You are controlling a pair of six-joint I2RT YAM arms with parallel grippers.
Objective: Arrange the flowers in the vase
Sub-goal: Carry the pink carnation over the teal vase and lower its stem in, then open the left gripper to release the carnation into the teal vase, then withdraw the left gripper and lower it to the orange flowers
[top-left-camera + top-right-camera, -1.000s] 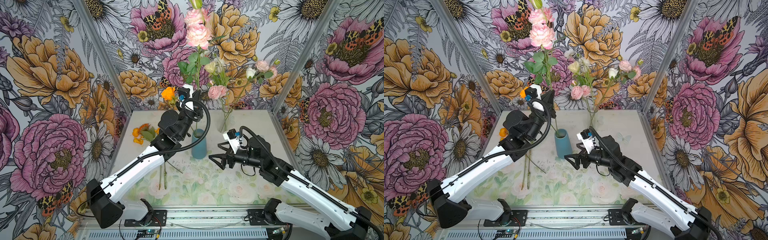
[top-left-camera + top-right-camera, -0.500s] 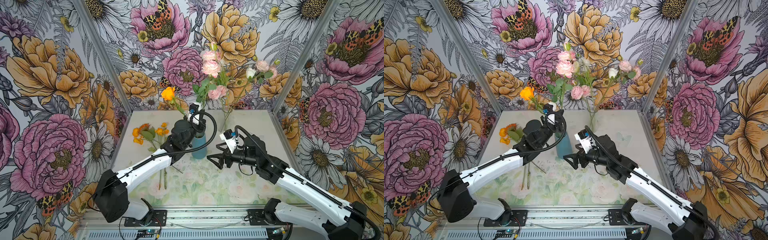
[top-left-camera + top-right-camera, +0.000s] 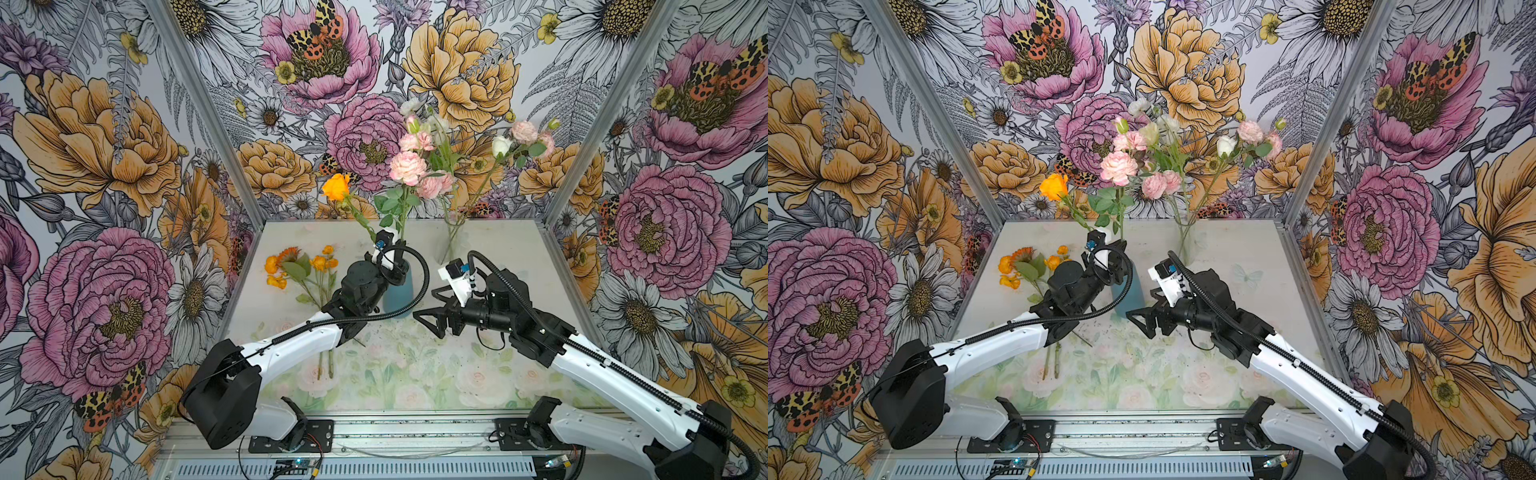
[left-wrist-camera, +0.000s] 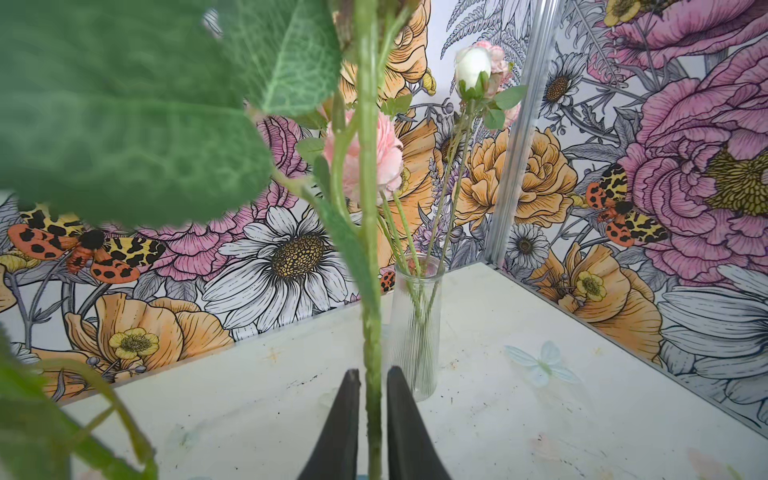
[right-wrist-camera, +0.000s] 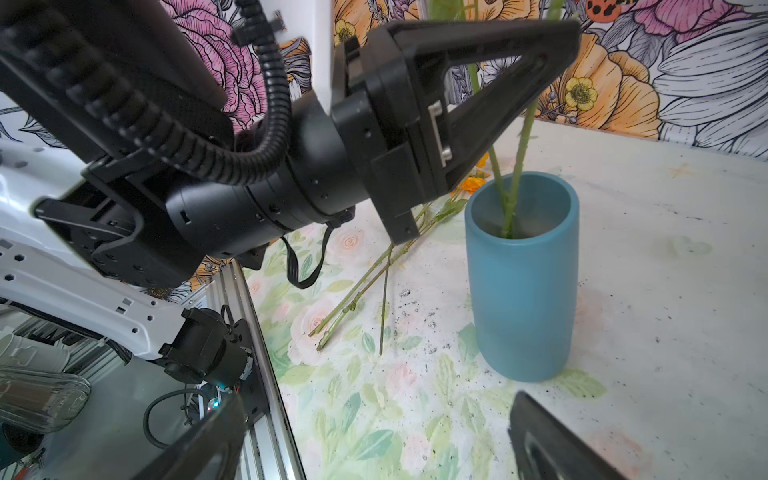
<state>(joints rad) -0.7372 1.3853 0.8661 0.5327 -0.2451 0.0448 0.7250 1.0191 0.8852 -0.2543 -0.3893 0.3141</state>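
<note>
Two upright stems (image 5: 514, 199) take part of the mouth of the blue vase (image 5: 523, 282), and the left claw (image 4: 370, 376) hangs right above it with a finger either side of one stem, so entry from above is crowded. The wide-spread right claw (image 3: 424, 303) stands just right of that vase, the clear vase (image 3: 451, 245) with its spreading blooms (image 3: 523, 131) stands behind, and loose flowers (image 3: 303, 270) lie to its left. The table (image 3: 395, 374) lies bare at its front middle and back right corner.

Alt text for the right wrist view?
A blue vase stands on a flower-printed table with two green stems in it; the left hand is just above it, at the stems. More loose stems lie on the table beside it.
</note>
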